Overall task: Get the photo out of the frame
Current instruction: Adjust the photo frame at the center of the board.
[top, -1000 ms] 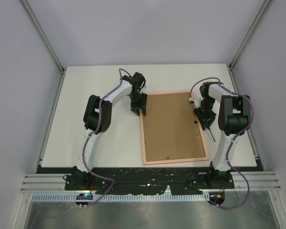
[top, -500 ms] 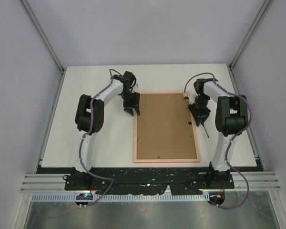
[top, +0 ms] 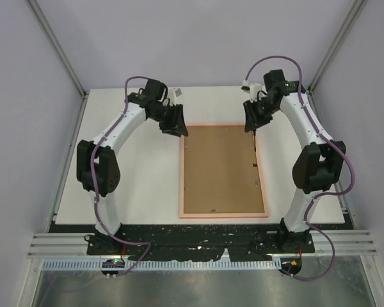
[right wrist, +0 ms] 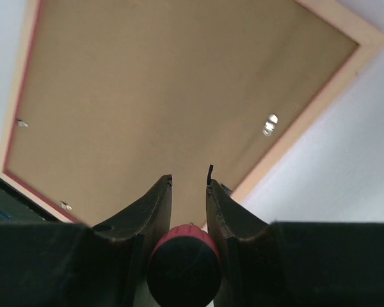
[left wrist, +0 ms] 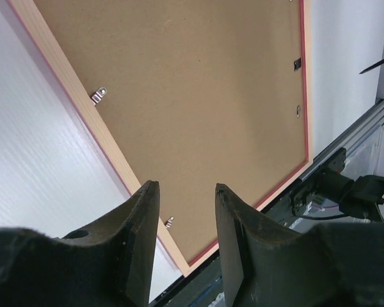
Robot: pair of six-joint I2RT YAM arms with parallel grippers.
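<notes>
The pink frame (top: 180, 179) lies face down on the white table, its brown back board (top: 222, 169) turned up. The photo is hidden under that board. My left gripper (top: 178, 125) hovers above the frame's far left corner; in the left wrist view it (left wrist: 187, 188) is open and empty, looking down at the frame's edge (left wrist: 67, 80). My right gripper (top: 251, 121) hangs over the far right corner. In the right wrist view it (right wrist: 189, 182) is shut on a screwdriver with a red and black handle (right wrist: 182, 265), above the frame's rim (right wrist: 305, 121).
Small metal turn clips (left wrist: 99, 96) (right wrist: 269, 125) sit along the board's edges. A metal rail (top: 205, 246) runs along the near edge, and grey walls close in both sides.
The frame slid left and straightened a second ago, then stayed still. Both arms have since lifted off it and drawn back to its far corners, the right one keeping the screwdriver.
</notes>
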